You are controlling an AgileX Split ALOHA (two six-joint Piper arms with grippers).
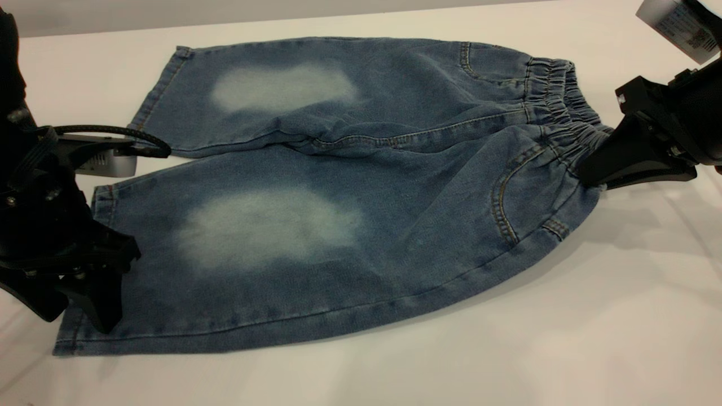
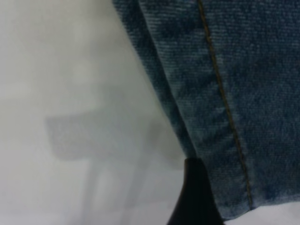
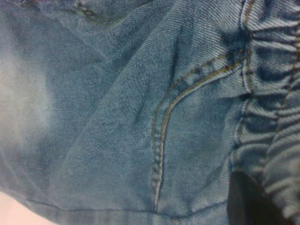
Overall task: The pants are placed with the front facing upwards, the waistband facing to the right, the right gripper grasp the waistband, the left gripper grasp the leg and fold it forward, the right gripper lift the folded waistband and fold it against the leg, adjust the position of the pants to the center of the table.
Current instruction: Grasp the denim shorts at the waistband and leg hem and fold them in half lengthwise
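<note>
While the pants (image 1: 338, 225) lie flat, the right gripper (image 1: 592, 169) pinches the waistband (image 1: 558, 107); the left gripper is open.

The pants (image 1: 338, 192) lie flat on the table (image 1: 564, 338), filling the middle of the exterior frame, legs pointing to the frame's left and the waistband (image 1: 564, 113) at the upper right. One leg runs along the upper part of the frame, the other below it, nearer the lower edge; the two meet just left of centre. The left gripper (image 1: 96, 293) sits at the lower left, on the hem end of the lower leg. The right gripper (image 1: 598, 166) comes in from the right edge, its tip touching the waistband's lower end.
</note>
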